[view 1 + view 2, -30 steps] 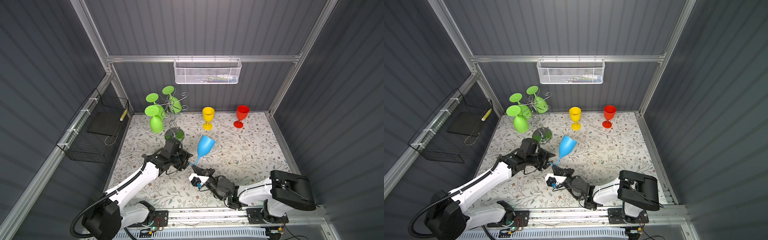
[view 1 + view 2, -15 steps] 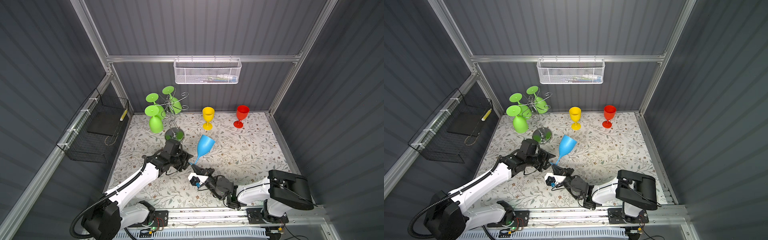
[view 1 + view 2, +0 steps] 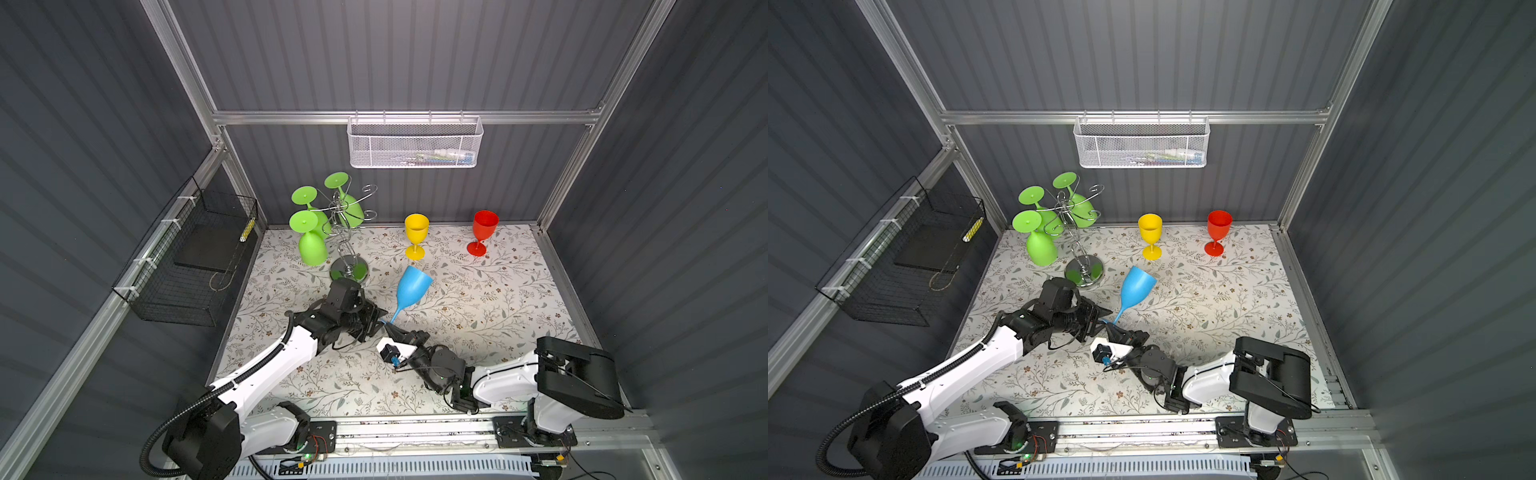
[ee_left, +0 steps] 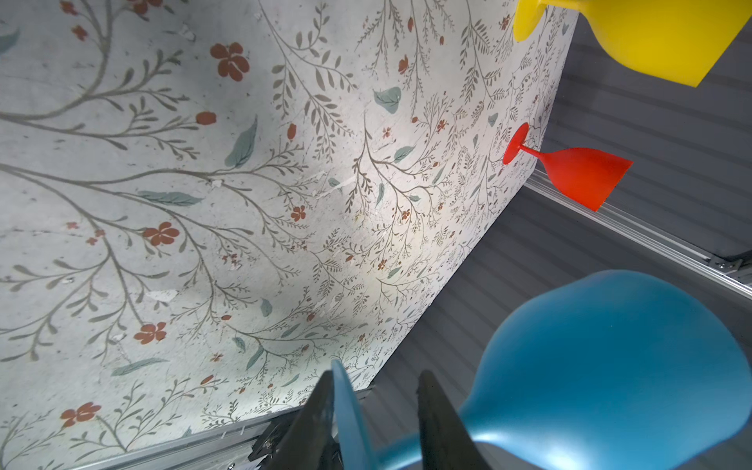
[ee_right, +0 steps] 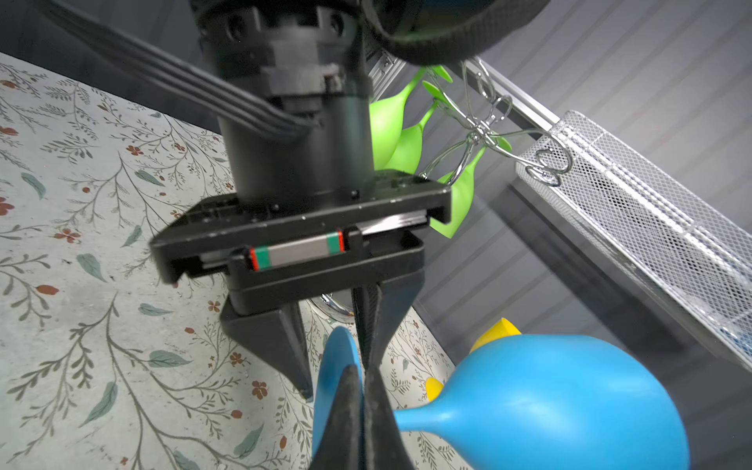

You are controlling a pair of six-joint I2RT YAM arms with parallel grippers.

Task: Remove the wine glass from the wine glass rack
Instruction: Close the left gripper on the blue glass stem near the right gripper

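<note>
1. We locate the wine glass rack (image 3: 348,266) at the rear left of the floral table (image 3: 498,316); it stands upright on its round mirror base; three green wine glasses (image 3: 312,249) hang upside down from its curled arms.
2. We find the blue wine glass (image 3: 412,286) off the rack, held over the middle of the table; it is near the rack's base and not touching it; it tilts, bowl up and toward the rear wall, foot down between the two grippers.
3. We read the right gripper (image 5: 362,378) as clenched; its fingers pinch the blue wine glass where the stem meets the foot.
4. We read the left gripper (image 4: 376,376) as parted; its jaws straddle the foot and stem of the blue wine glass; one finger appears to lie against the foot disc; a gap shows before the other finger.
5. We note a yellow wine glass (image 3: 416,232) and a red wine glass (image 3: 484,226) upright near the rear wall, well apart from the rack.
6. We note a white mesh basket (image 3: 415,145) on the rear wall; a black wire basket (image 3: 195,257) hangs on the left wall.
</note>
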